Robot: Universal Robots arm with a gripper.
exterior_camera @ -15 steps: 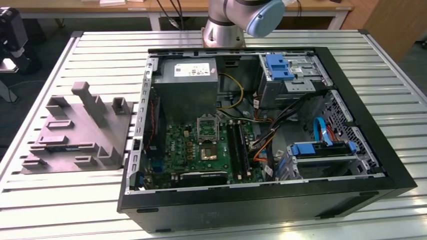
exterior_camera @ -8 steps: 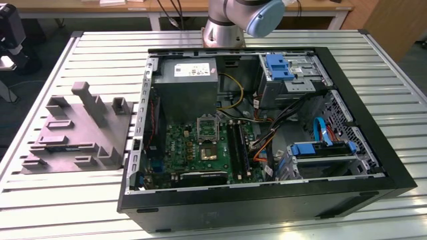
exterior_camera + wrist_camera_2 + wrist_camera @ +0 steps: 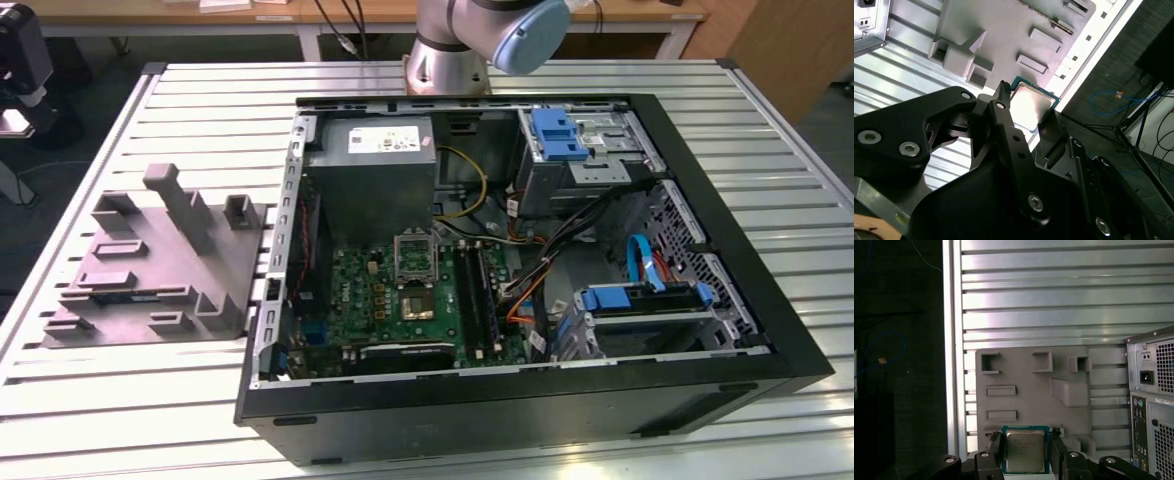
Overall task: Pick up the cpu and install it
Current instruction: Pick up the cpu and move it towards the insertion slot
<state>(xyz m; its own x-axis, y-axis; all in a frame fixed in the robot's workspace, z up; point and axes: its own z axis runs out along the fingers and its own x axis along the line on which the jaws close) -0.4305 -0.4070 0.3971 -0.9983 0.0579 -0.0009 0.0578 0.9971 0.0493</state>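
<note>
Two black fingers (image 3: pixel 995 449) are closed on the cpu (image 3: pixel 1025 452), one pressed against each of two opposite edges. The gap between them is only as wide as the chip, and nothing else is in their grip. In both wrist views the cpu sits flat between the fingertips with its silvery metal top facing the cameras. It hangs over the near end of the grey moulded tray (image 3: pixel 1064 390), which lies on the slatted metal table (image 3: pixel 1054 290) beside the open computer case (image 3: pixel 747 330). It looks big against the tray's pockets, so I judge it to be in the air, clear of the tray. I would expect the chip to be light and quite stiff, its smooth top giving nothing to hold. Its hidden underside is probably delicate, so the thin rim is the only sensible place to take it, as here. With so narrow a purchase, a tilt or knock could make it slip. Inside the case, the silver-framed socket (image 3: pixel 415 246) sits on the board.
</note>
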